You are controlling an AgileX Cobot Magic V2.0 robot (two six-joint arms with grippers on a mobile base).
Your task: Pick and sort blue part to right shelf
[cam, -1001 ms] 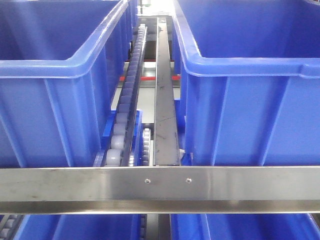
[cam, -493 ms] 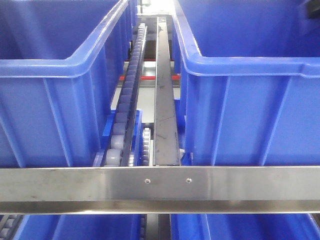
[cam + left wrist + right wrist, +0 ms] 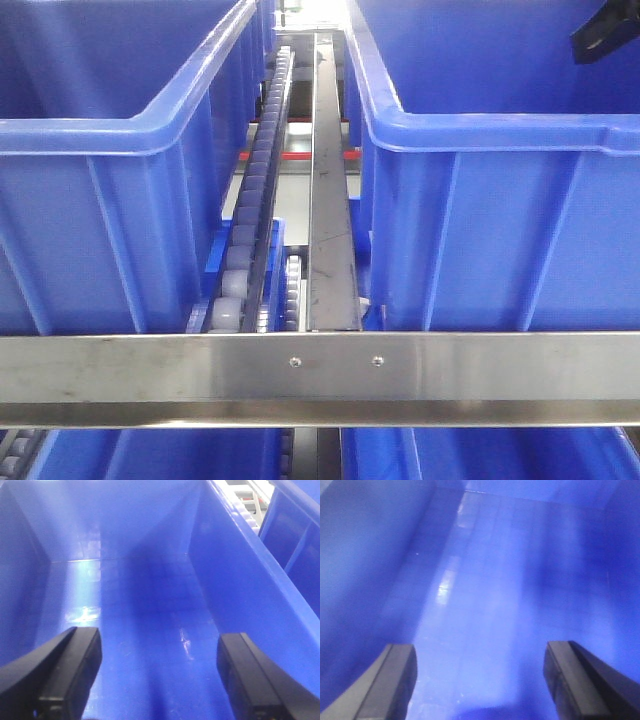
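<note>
1. Two large blue bins fill the front view, the left bin and the right bin, with a roller track and a steel rail running between them and a steel crossbar across the foreground.
2. A dark shape is now seen at the upper right corner of the front view, above the right bin; one second ago that corner showed only blue wall, and half a second ago just a faint dark edge. It is judged to be part of the right arm coming in over that bin.
3. The left hand is seen with its fingers spread wide and nothing between them; only the bare floor of a bin lies below and ahead of it.
4. The right hand is likewise spread wide and holds nothing, with a blurred bin floor beneath it.
5. The blue part is not seen in any view, neither between the fingers nor on the bin floors ahead of either hand.
6. Whether the part has already been dropped or is yet to be picked cannot be told.
</note>
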